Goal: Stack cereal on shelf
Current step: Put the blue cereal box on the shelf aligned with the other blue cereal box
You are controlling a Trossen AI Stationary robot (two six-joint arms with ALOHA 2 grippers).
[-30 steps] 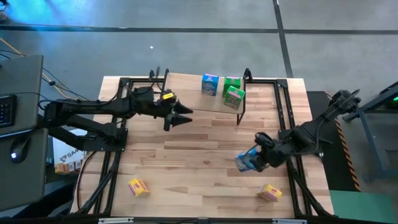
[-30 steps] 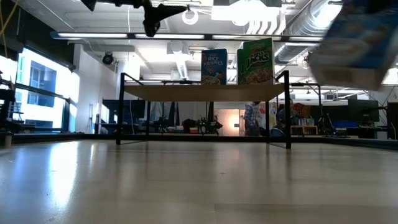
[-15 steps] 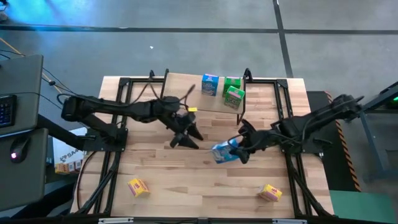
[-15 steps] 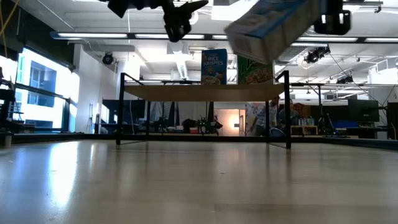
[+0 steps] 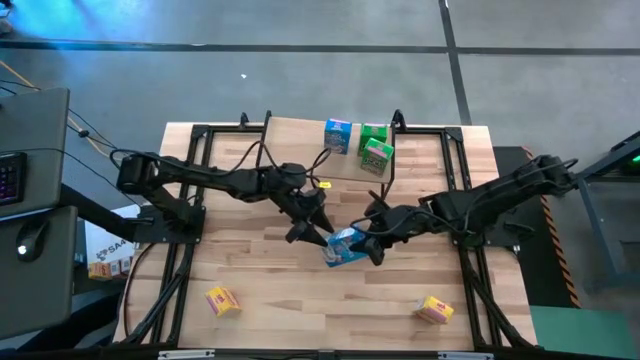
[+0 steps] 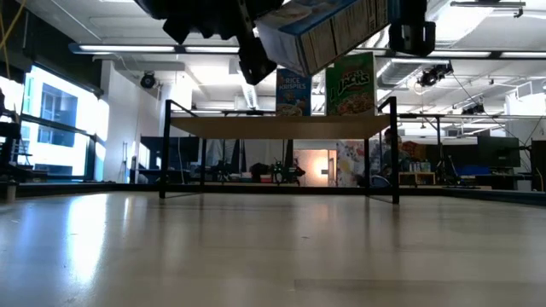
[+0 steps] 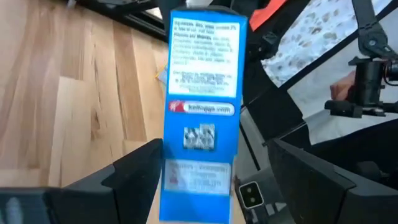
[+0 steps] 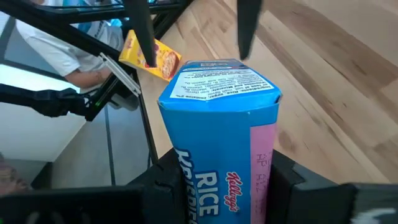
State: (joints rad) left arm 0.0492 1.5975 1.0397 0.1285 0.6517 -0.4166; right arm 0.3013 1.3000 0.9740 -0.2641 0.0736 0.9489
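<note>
Pinching a blue cereal box (image 5: 343, 247) (white print), right pincer (image 5: 366, 245) faces the spread left pincer (image 5: 322, 237).

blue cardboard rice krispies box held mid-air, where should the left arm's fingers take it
Judging by its pose, the free end: the right gripper clamps one end of the blue cardboard cereal box, and the other end points toward the open left gripper. Come end-on, fingers across the two broad faces, as its narrow side lies between them.

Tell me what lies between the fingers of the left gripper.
In the left wrist view, the blue cardboard cereal box stands between the open left gripper's fingers; the right gripper holds it.
</note>
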